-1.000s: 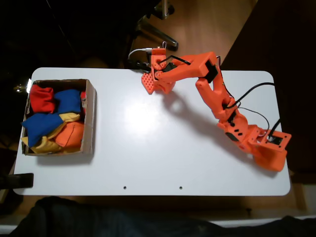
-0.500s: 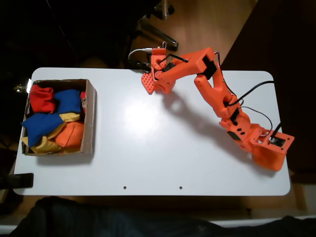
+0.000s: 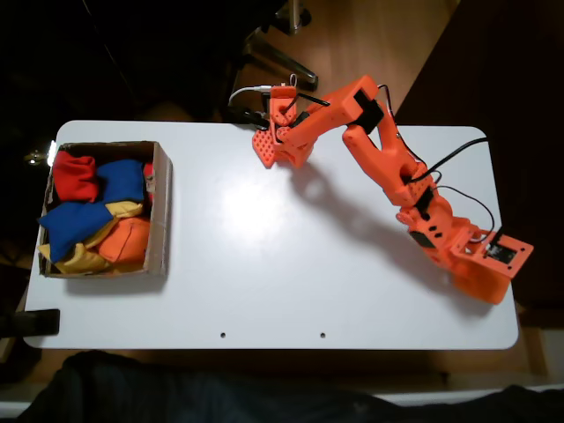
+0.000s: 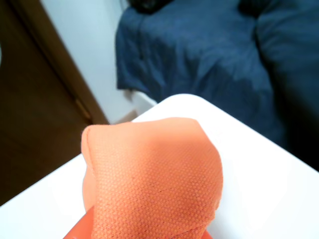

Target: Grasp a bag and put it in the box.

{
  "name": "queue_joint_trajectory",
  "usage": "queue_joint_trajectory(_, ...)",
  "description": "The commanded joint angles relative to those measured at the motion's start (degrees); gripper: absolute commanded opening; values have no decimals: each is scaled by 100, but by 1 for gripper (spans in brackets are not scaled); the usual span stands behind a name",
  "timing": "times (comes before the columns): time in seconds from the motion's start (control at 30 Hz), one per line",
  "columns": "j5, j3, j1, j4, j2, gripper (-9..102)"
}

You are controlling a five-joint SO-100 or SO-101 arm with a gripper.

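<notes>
Box: at the left end of your bench in the fixed view you have a shallow brown cardboard box [image 3: 162, 211] with thin raw-edged walls, its long side running up and down the picture.
Box contents: soft fabric bean bags lie crowded together inside it: a red bag [image 3: 74, 175] at the top left, a blue bag [image 3: 121, 179] beside it, a second blue bag [image 3: 72, 227] lower down, and a yellow bag [image 3: 77, 259] showing at the bottom.
Bag: the orange bag [image 3: 126, 241] sits in the box's lower right corner, plump and rounded, touching the blue and yellow ones; you cannot make out a long axis from here.
Bench: the white bench [image 3: 264, 264] is smooth, glossy, round-cornered, with a bright glare patch near its middle.
Hand: your hand [image 3: 263, 146] sits at the bench's right edge, lower right of the fixed view; whether it is parted or closed, or has hold of anything, you cannot tell.
Wrist view: a blurred, finely dimpled orange surface [image 4: 154, 174] bulks close to the lens, above the white bench corner, with dark blue cloth [image 4: 209, 55] behind.
Arm: the hard orange plastic arm [image 3: 379, 159] rises from its base [image 3: 480, 264] at the bench's far edge, bends at the elbow and reaches right, black cables trailing along it.
</notes>
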Motion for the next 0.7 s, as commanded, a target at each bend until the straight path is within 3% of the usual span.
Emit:
queue_joint_trajectory(0.0, 79, -88, -35, 141, 958, 8)
queue_joint_trajectory(0.67, 404, -79, 0, 1863, 2276, 6)
